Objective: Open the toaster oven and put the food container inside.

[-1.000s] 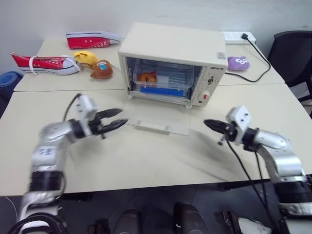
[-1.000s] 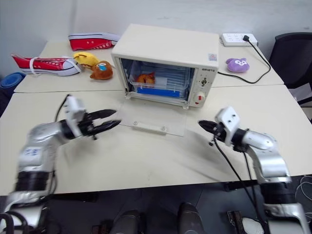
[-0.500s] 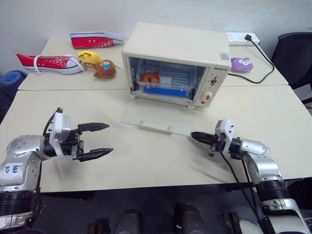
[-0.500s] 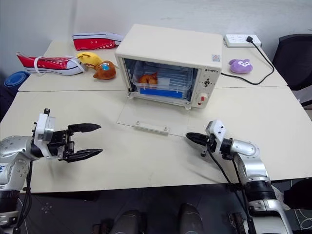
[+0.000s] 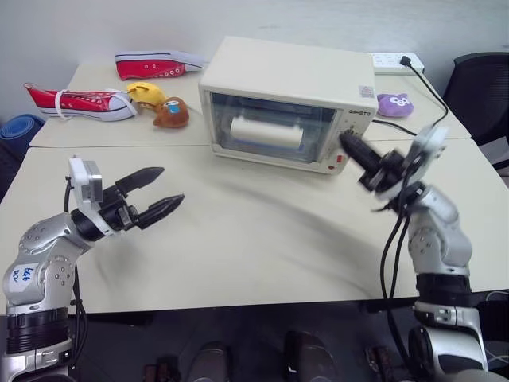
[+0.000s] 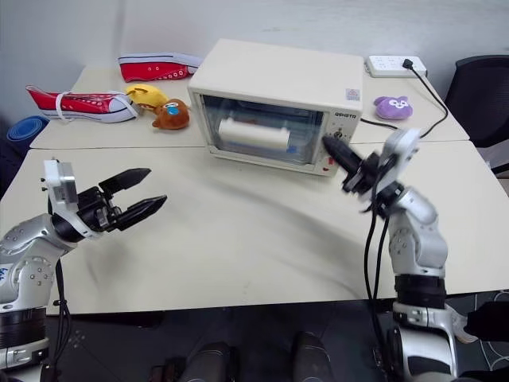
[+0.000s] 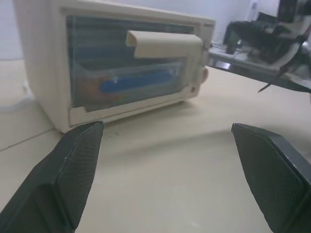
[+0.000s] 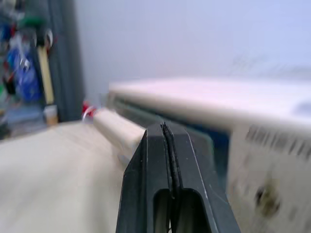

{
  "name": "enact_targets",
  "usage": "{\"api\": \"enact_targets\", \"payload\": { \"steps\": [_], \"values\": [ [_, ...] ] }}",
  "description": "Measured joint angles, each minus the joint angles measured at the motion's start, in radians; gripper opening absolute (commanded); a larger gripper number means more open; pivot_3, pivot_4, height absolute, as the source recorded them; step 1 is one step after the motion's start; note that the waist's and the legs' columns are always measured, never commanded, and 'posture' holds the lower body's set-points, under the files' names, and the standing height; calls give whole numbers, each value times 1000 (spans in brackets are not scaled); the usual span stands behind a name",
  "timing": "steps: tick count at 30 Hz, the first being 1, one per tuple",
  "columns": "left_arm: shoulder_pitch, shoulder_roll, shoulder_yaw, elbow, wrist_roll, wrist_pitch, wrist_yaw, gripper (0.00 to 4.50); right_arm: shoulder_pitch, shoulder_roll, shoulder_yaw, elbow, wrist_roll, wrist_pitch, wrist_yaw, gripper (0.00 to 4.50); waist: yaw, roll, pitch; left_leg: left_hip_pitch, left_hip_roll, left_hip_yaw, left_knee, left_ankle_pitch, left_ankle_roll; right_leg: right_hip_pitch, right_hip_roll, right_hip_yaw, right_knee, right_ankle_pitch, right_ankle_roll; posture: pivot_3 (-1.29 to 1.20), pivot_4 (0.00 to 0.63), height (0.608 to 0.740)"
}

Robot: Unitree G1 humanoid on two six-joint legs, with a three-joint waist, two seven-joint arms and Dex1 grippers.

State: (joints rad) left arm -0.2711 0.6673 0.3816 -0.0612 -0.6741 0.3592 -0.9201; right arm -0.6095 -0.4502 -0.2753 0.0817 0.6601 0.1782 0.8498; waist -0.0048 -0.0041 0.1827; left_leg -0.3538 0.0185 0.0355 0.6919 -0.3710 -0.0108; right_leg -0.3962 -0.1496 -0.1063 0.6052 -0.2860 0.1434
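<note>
Apparently the task is nearly finished: the food container (image 7: 131, 83) is seen inside the toaster oven (image 5: 286, 103) at twelve o'clock on the desk (image 5: 262, 239), door not quite shut. The left tool (image 5: 159, 193) is spread wide and empty; the right tool (image 5: 355, 151) is pinched closed, empty.

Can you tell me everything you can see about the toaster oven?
The toaster oven is a cream-white box standing upright on the table. Its glass door is not quite shut, with a cream bar handle across it. Knobs run down its right side, the lowest one red. Through the glass you can see the food container with its blue strip. The right hand, shut, is beside the knobs; whether it touches is unclear.
</note>
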Motion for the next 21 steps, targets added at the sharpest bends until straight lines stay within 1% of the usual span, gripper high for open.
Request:
{"api": "enact_targets", "payload": {
  "steps": [2,4,7,10,13,16,21],
  "values": [
    [10,23,4,17,28,-23,-2,4500,-7,-61,-7,-11,8,31,25,671,6,0,0,0,0,0,0,0,0,0,0,-1,-1,0,0,0,150,740],
    [33,51,2,39,71,-54,-12,4500,31,-118,3,-25,2,47,81,1275,6,0,0,0,0,0,-1,-1,1,0,0,-1,-2,0,0,0,150,740],
    [98,87,-8,71,151,-129,-39,4500,143,-194,61,-50,-46,41,198,2399,3,0,0,0,0,2,-2,-1,1,0,0,0,-3,0,0,0,150,740],
    [166,87,-19,84,220,-220,-53,4500,258,-249,124,-76,-101,-5,315,3374,2,0,0,0,0,2,-2,-1,1,0,0,0,-3,0,0,0,150,740],
    [220,86,-16,109,267,-288,-42,4500,347,-263,164,-84,-143,-80,405,4447,2,0,0,0,0,3,-2,-1,1,0,0,0,-3,0,0,0,150,740],
    [287,86,-12,102,287,-341,-44,4500,374,-255,170,-75,-166,-138,427,4483,2,0,0,1,0,3,-1,-1,1,0,0,1,-3,0,0,0,150,740],
    [362,80,-7,34,272,-350,-58,4500,397,-247,172,-47,-189,-220,457,4483,7,0,0,0,0,2,0,-1,1,1,0,1,-3,0,0,0,150,740]
  ]
}}
